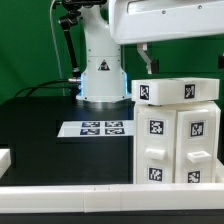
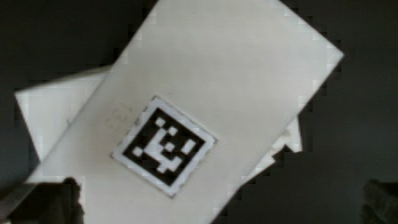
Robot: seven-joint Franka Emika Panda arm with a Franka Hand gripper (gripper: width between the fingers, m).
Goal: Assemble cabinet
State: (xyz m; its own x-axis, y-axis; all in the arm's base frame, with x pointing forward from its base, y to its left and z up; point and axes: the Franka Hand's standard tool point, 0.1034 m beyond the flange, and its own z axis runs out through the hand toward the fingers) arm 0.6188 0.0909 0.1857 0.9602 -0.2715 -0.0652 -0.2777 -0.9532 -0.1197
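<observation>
**Open gripper above the cabinet**

The gripper (image 1: 147, 62) hung just above the cabinet (image 1: 178, 135), its jaws spread wide and holding nothing. In the wrist view its two dark fingertips (image 2: 43, 203) stood apart on either side of a white tagged panel (image 2: 196, 110), clear of it. The cabinet stood on the black tabletop (image 1: 40, 130), tagged blocks filling its front. The marker board (image 1: 95, 128) lay flat beside the cabinet, toward the exterior view's left. A white rail (image 1: 100, 198) ran in front of the cabinet.

The white cabinet (image 1: 178, 135) is standing upright at the exterior view's right; tagged panels are facing the camera.
</observation>
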